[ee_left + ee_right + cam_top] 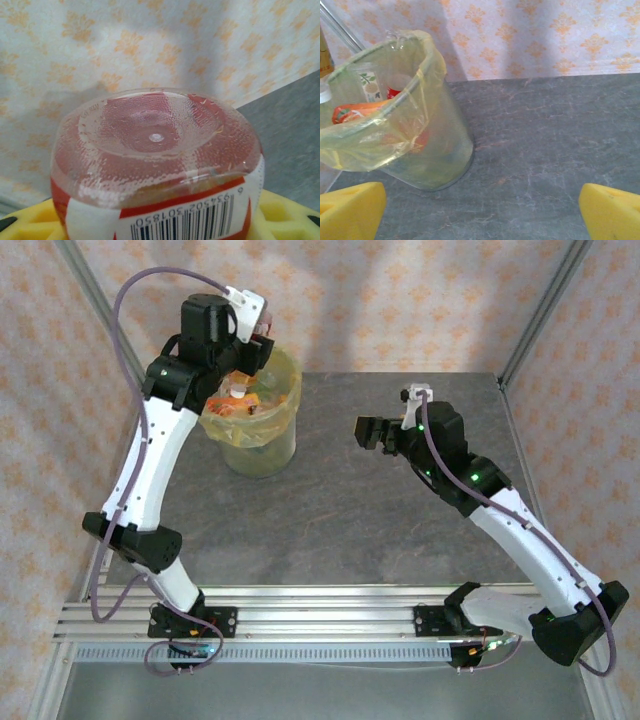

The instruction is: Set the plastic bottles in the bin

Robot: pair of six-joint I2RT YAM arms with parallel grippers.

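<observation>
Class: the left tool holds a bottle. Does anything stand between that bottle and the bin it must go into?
Nothing visible does. The left tool holds the red-labelled bottle above the far rim of the bin, whose mouth is open. The bottles inside lie lower down.

My left arm (150,460) climbs from its base, folds at the elbow and reaches to the far left, with the wrist (212,325) held high. My left jaws are closed on a red-labelled bottle (157,165), with a yellow pad (285,215) on either side of it. My right arm (520,530) stretches from a low elbow toward the middle. My right jaws point left and are spread wide, their pads (350,210) well apart.
</observation>
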